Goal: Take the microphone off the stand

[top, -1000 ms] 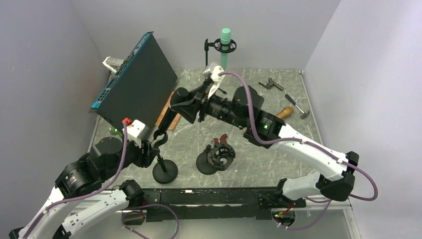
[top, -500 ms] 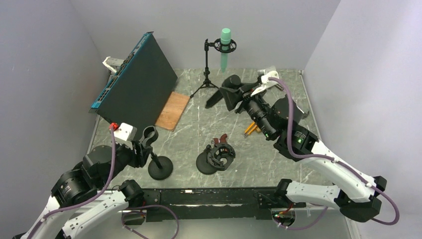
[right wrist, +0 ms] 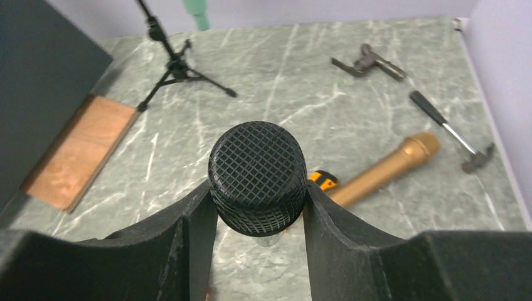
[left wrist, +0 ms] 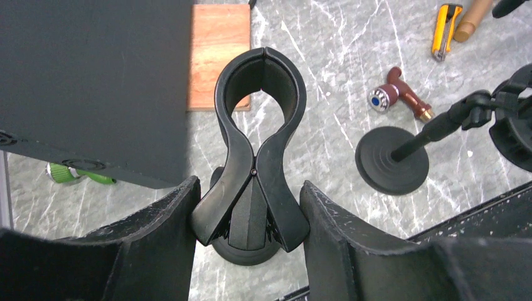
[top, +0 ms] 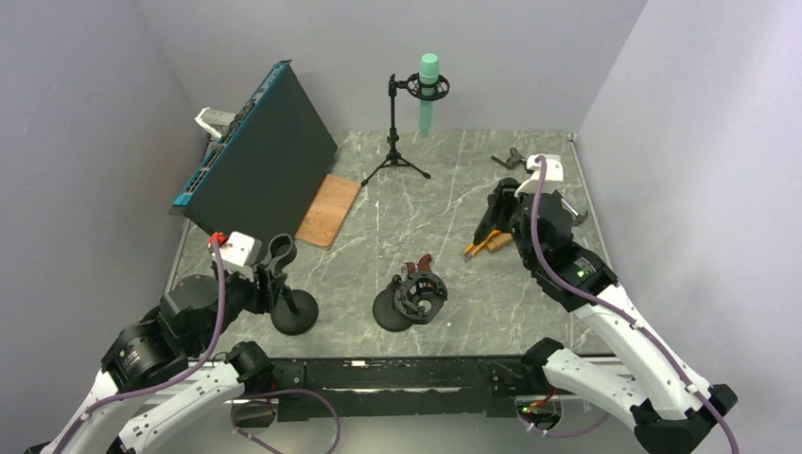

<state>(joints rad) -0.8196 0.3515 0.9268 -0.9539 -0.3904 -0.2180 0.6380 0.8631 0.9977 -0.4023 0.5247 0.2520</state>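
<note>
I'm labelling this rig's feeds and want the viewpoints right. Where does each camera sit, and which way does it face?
Top external: above and behind the bases, looking down on the table; left gripper, right gripper and both arms show.
Left wrist: on the left arm, looking down past its fingers at the stand clip between them.
Right wrist: on the right arm, facing the far wall over the black microphone it grips.
Shared: both wrist views show the wooden board.
</note>
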